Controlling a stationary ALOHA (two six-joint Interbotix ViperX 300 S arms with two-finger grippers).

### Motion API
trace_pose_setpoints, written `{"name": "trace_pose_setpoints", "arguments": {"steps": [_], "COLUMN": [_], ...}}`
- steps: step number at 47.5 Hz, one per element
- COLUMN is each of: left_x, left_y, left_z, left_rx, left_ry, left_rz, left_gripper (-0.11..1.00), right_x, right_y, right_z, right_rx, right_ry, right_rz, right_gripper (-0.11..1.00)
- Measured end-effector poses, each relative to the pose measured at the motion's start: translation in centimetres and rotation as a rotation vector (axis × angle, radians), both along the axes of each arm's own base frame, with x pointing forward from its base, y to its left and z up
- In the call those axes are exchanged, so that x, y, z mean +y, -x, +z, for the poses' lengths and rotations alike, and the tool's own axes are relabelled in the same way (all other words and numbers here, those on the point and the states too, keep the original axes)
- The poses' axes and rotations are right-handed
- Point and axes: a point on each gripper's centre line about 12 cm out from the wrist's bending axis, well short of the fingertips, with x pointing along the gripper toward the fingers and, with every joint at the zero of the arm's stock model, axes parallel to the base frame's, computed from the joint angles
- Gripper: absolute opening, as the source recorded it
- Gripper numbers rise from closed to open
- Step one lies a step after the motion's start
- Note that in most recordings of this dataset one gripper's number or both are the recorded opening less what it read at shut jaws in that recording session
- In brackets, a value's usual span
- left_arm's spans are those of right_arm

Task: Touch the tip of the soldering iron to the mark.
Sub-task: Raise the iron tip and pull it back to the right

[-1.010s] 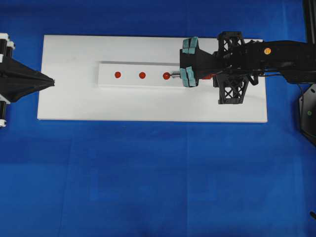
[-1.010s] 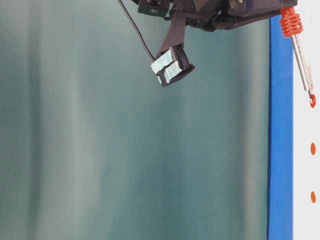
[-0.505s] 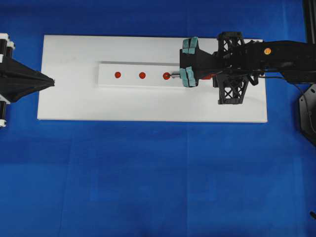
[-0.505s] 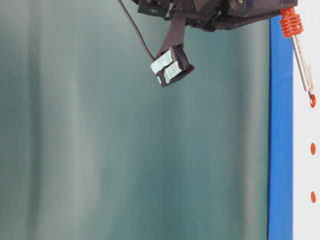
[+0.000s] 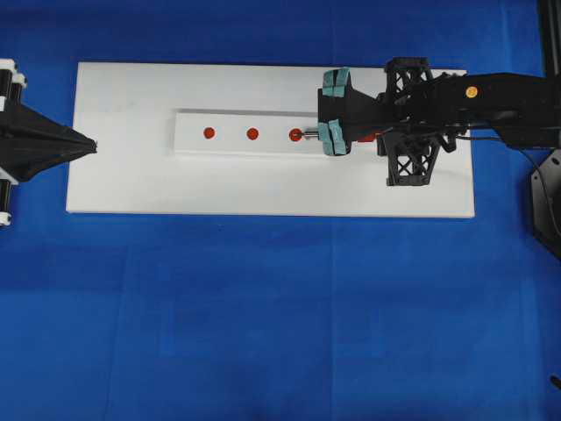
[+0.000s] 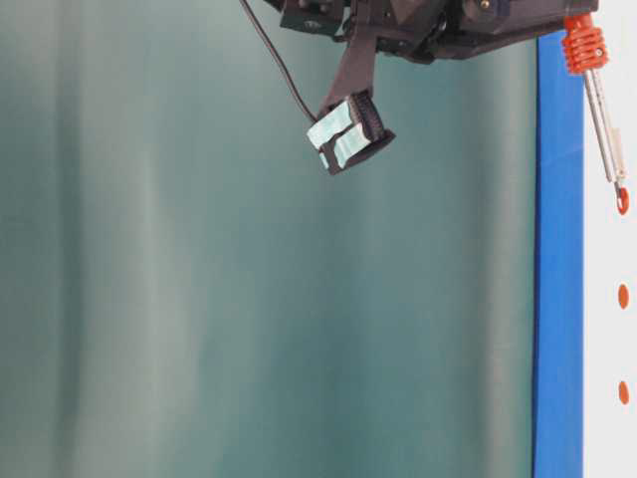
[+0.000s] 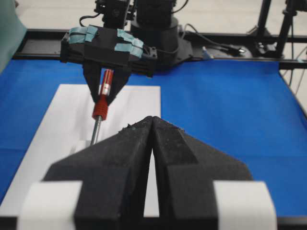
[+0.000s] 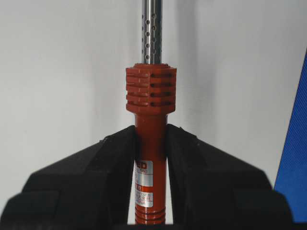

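My right gripper is shut on the red-orange handle of the soldering iron, just behind its ribbed collar. The silver shaft points left along a white strip that bears three red marks. The tip sits on the mark nearest the gripper, and the table-level view shows the same. The other two marks lie farther left. My left gripper is shut and empty at the board's left edge. Its wrist view shows the iron ahead.
The strip lies on a white board on the blue table. A black cord hangs from the right arm. A black frame rail runs behind the table.
My right gripper has shifted very slightly with the iron. The tip stays on the same mark. The left arm has not moved.
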Motion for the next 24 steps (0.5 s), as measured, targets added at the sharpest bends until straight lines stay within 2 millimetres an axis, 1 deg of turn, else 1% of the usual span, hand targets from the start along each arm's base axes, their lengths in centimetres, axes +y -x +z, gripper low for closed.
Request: {"name": "trace_pose_setpoints", "arguments": {"steps": [8, 11, 21, 24], "left_x": [0.0, 0.0, 0.0, 0.0], "left_y": [0.0, 0.0, 0.0, 0.0], "left_z": [0.0, 0.0, 0.0, 0.0], "left_rx": [0.0, 0.0, 0.0, 0.0], "left_ry": [0.0, -0.001, -0.001, -0.001], "left_rz": [0.0, 0.0, 0.0, 0.0], "left_gripper": [0.0, 0.0, 0.0, 0.0], "right_x": [0.0, 0.0, -0.1, -0.1], "right_y": [0.0, 0.1, 0.5, 0.7], "right_z": [0.2, 0.7, 3.9, 5.3], "right_rx": [-0.001, -0.006, -0.034, -0.049], "right_ry": [0.0, 0.002, 0.019, 0.025], "right_rz": [0.0, -0.003, -0.014, -0.02], "right_gripper": [0.06, 0.06, 0.06, 0.06]}}
